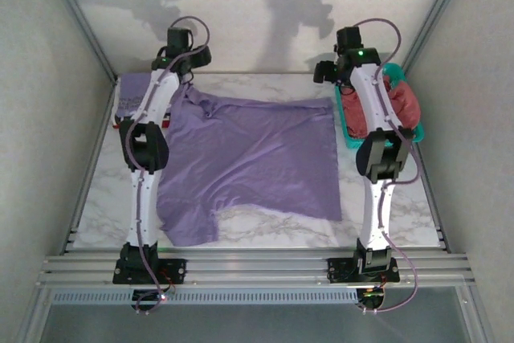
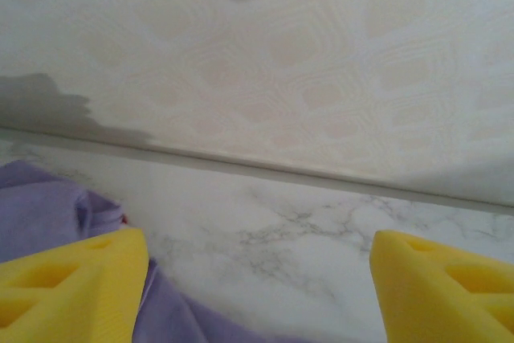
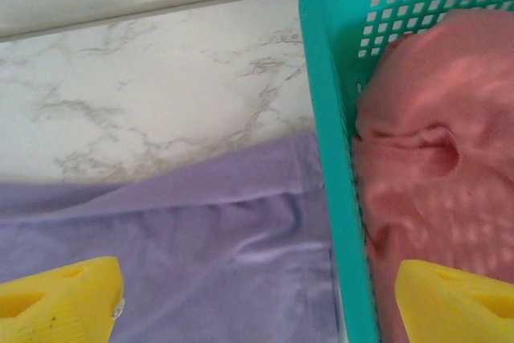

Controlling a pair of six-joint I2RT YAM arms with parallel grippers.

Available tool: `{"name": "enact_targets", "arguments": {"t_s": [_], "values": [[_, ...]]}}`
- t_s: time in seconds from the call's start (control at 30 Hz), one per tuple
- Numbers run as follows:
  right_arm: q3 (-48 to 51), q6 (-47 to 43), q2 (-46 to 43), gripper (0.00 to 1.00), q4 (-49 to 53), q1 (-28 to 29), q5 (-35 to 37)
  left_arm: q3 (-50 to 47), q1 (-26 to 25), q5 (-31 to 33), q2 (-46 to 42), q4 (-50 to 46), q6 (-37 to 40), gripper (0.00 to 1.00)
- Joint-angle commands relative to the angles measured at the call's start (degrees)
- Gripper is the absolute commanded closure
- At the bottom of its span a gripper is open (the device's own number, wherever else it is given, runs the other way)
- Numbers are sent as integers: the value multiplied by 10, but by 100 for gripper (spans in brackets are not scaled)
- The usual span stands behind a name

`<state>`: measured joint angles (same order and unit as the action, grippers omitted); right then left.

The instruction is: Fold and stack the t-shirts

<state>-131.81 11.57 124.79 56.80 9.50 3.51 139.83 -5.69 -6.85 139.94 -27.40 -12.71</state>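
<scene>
Both claws wide open at the far edge of the table.
The left gripper (image 2: 257,291) holds nothing, over bare marble table (image 2: 305,230) just beside a corner of the spread lavender t-shirt (image 1: 257,158). The right gripper (image 3: 257,303), empty too, straddles the teal basket (image 3: 333,158) wall, between the lavender hem and the coral-pink t-shirt (image 3: 434,166) inside.

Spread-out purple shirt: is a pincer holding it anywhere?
No. The left pincer and right pincer are both open, so nothing holds the spread-out purple shirt.
</scene>
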Motion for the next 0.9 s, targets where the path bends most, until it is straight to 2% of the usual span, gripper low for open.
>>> {"name": "enact_targets", "arguments": {"t_s": [0.0,0.13,0.3,0.5,0.7,0.87], "values": [[84,12,-119,14,9,25,12,-106,-7,16,-159,-2,-8,27],[239,65,-258,17,18,41,13,-288,-11,16,-322,-4,-20,27],[476,155,-440,21,22,52,-20,-492,-11,-6,-492,-61,-54,27],[699,265,-603,30,21,53,-48,-651,-12,-29,-598,-170,-76,27],[828,329,-649,40,41,53,-40,-776,-12,-35,-673,-190,-93,27],[896,341,-633,50,13,53,-64,-820,-11,-41,-670,-191,-103,27]]}}
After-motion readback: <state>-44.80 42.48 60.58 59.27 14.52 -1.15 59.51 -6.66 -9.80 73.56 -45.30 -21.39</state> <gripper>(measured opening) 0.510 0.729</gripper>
